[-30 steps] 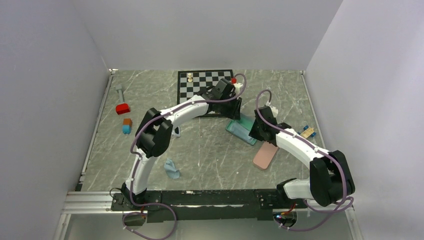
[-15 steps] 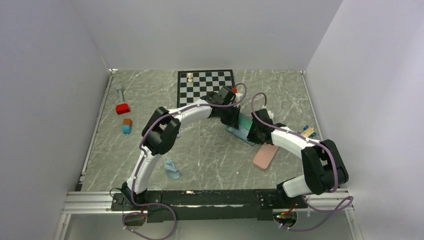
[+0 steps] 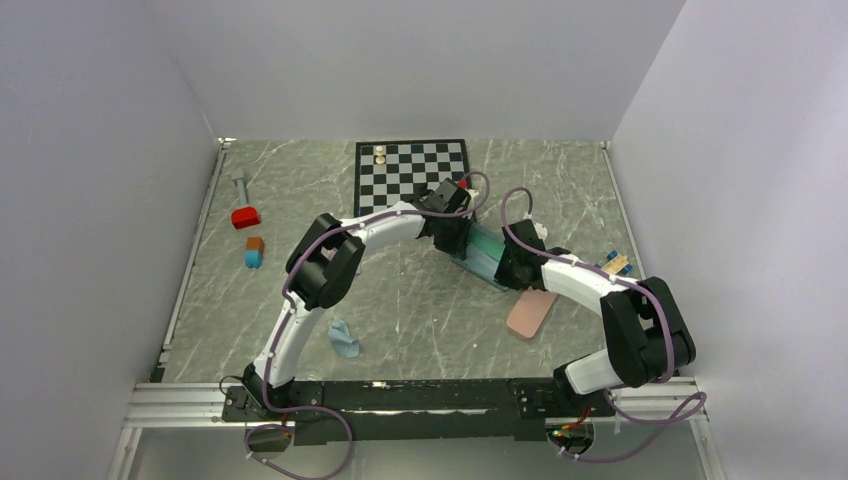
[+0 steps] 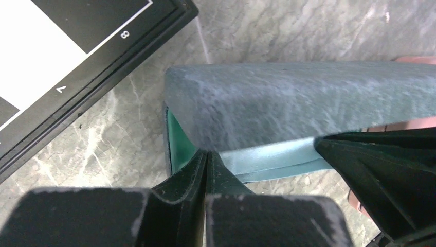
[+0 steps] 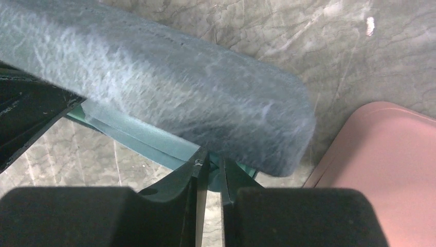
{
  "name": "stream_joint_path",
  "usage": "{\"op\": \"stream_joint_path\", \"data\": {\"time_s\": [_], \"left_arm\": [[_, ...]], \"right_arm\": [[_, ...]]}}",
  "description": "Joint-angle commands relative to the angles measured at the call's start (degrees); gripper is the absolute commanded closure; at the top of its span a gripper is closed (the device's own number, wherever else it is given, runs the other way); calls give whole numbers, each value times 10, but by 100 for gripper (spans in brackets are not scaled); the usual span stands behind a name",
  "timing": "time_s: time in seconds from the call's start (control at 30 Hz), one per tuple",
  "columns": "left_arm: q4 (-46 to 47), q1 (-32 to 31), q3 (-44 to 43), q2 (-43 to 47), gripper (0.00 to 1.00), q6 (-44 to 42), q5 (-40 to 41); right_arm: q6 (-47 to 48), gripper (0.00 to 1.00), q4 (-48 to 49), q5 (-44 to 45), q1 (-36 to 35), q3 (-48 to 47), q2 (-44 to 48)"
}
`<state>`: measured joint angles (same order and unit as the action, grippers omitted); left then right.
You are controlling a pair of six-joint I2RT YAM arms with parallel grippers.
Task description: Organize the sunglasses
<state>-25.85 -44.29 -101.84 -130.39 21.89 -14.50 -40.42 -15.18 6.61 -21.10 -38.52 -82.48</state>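
1. Left wrist view: left gripper (image 4: 205,158) was pinched shut at the teal rim of the grey-blue case (image 4: 308,98).
2. Right gripper (image 5: 211,162) was narrowed to a slit at the case's other end.
3. Sunglasses were hidden; whereabouts unclear.

Lab test cell: white enclosure walls (image 3: 400,60), aluminium rail (image 3: 180,405).

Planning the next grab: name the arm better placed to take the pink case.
Right. The pink case lies just beside the right gripper; the left gripper sits at the grey-blue case's far end, by the chessboard.
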Motion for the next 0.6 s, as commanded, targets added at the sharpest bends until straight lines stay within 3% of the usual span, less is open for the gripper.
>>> {"op": "stream_joint_path", "data": {"time_s": [0.0, 0.37, 0.57], "left_arm": [[-22, 2, -16, -20, 94, 3, 50], [-49, 4, -27, -15, 94, 13, 53], [-2, 4, -8, 55, 84, 6, -25]], "right_arm": [[17, 81, -31, 45, 3, -2, 19], [35, 77, -46, 59, 3, -15, 54], [82, 73, -45, 37, 3, -36, 104]]}}
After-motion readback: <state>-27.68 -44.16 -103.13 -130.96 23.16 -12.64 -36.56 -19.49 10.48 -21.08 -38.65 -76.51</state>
